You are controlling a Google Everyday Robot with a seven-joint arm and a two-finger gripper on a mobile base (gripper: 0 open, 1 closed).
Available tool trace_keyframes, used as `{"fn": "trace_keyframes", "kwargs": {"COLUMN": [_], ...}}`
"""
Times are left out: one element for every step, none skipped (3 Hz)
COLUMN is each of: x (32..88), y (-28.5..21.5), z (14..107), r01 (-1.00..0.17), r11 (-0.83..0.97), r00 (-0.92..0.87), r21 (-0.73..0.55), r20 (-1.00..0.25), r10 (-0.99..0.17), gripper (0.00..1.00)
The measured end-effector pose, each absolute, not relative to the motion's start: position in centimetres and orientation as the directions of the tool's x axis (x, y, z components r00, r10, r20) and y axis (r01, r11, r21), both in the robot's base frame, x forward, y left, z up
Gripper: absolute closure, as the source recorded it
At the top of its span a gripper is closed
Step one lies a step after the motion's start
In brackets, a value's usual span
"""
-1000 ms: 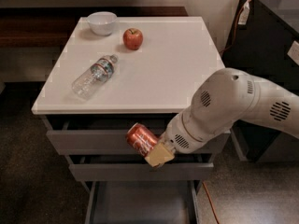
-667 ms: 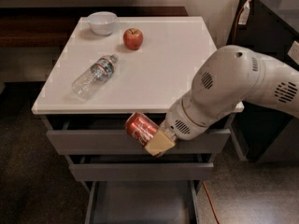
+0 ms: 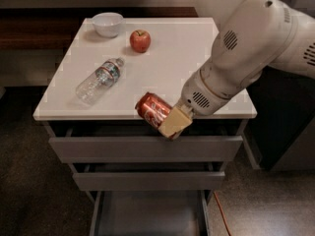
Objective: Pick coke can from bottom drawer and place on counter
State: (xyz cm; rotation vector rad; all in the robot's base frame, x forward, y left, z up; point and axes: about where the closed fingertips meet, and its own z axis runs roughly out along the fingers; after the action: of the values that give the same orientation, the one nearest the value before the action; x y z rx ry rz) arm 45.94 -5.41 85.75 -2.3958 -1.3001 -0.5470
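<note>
At the tabletop's (image 3: 187, 53) left a water bottle (image 3: 100, 80) is laid flat, while over its front edge the coke can (image 3: 151, 108) is held tilted, pinched by the tool (image 3: 167, 119).

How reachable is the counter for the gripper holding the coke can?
Probably yes: the gripper, shut on the coke can, hangs at the front edge of the counter; the water bottle lies well aside.
</note>
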Motion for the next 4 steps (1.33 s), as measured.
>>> {"fn": "trace_keyframes", "kwargs": {"x": [47.6, 49.7, 52.3, 56.0], "y": [-6.2, -7.2, -8.7, -10.8], "z": [88.4, 90.3, 91.3, 91.0], "r01": [0.849, 0.840, 0.819, 0.782], "r11": [-0.516, -0.532, -0.559, -0.603], "r00": [0.497, 0.511, 0.545, 0.603], "r21": [-0.110, -0.108, -0.128, -0.161], "r20": [0.498, 0.488, 0.477, 0.441], "r10": [0.711, 0.707, 0.690, 0.665], "gripper": [1.00, 1.00, 1.00, 1.00]}}
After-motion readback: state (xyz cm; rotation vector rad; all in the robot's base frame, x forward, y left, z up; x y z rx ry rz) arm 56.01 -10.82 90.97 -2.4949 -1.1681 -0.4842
